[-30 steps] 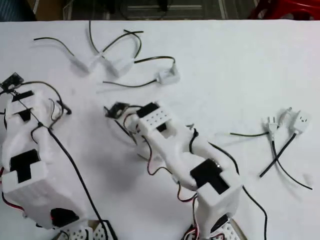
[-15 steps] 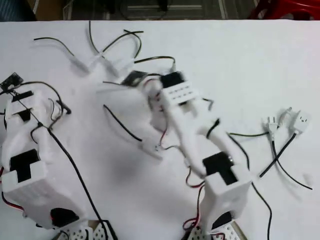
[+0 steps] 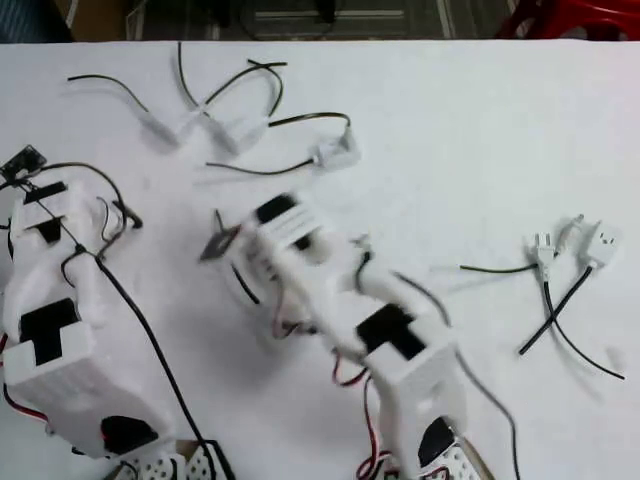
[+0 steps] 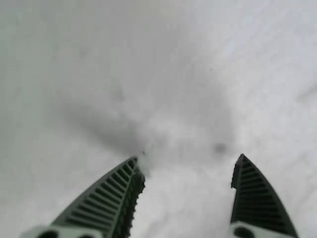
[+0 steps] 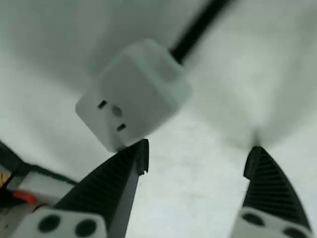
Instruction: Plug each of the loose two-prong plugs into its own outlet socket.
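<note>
A white outlet socket [image 5: 133, 94] on a black cord [image 5: 198, 27] lies on the table just beyond my right gripper [image 5: 199, 146], which is open and holds nothing. From above, the right arm [image 3: 285, 230] leans over the table's middle, with a piece of that black cord [image 3: 243, 283] showing beside it. My left gripper [image 4: 188, 159] is open over bare white table; its arm [image 3: 45, 215] stands at the left edge. A two-prong plug [image 3: 545, 250] and a white socket [image 3: 602, 243] lie together at the right. Another white connector [image 3: 335, 153] lies at the back.
Several more white connectors with black cords [image 3: 215, 128] are tangled at the back left. Loose black cords [image 3: 560, 320] trail toward the front at the right. The left arm's own cable [image 3: 150, 340] runs across the table.
The right arm swung out toward the back connector half a second ago, then came back toward the left and lower over the black-corded socket. The left arm stayed still.
</note>
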`<state>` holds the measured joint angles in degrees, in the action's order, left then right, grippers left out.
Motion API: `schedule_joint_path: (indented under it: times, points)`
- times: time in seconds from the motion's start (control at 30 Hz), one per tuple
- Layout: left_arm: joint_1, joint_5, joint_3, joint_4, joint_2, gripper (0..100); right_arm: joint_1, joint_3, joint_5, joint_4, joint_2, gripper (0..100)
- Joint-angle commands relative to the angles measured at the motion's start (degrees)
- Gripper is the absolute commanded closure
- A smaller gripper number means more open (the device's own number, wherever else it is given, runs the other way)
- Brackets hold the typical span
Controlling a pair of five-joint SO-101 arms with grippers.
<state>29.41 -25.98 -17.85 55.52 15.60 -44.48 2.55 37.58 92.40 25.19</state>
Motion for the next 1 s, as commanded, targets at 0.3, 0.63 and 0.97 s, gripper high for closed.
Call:
schedule_joint_path:
  times: [0.3, 0.63, 0.97]
  points:
    - [3.03, 0.26, 2.02, -0.70, -0.84, 72, -14.46, -0.53, -6.68, 5.41, -14.81, 69.7]
    - [3.03, 0.26, 2.11, -0.70, -0.84, 72, -13.49, 6.42, -6.86, -11.56, -9.10, 69.7]
    - [2.77, 0.26, 2.37, -0.70, -0.84, 72, -2.59, 7.21, -6.33, -12.35, -5.85, 69.7]
